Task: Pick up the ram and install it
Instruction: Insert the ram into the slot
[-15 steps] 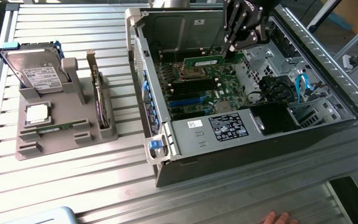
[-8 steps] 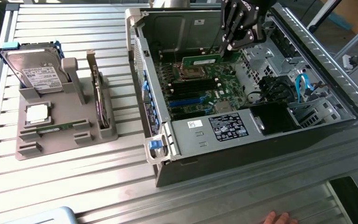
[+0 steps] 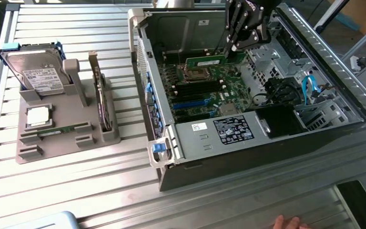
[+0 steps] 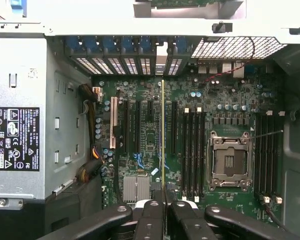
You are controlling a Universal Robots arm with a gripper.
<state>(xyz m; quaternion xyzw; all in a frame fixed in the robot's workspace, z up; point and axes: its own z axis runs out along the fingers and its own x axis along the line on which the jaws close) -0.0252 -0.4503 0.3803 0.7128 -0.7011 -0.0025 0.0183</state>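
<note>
Broadly, I'm looking at a ribbed silver sheet-metal table [image 3: 75, 191] carrying an open grey steel computer case [image 3: 170, 28] laid on its side. A grey moulded plastic holder [image 3: 27, 152] sits well apart from it toward the exterior view's left. Inside the case, a boxy grey power supply with a black label [image 4: 59, 100] walls off one side of the green motherboard [image 3: 199, 90]. The perforated rear panel closes another side.

The black arm [image 3: 249, 16] reaches into the case near its far wall. Its jaws are pinching the ram [image 3: 207, 62] across its flat faces. The ram is a long, thin green circuit-board stick with a pale patch on its face. It hangs level above the board, but I cannot tell whether its lower edge touches anything.

In the wrist view the stick shows edge-on as a fine yellowish line [image 4: 163, 135]. It runs parallel to the narrow black memory slots [image 4: 194, 150], just beside them, with open board on both sides. A square metal processor socket [image 4: 230, 160] lies beyond those slots.

A person's hand [image 3: 291, 223] rests at the table's near edge.
</note>
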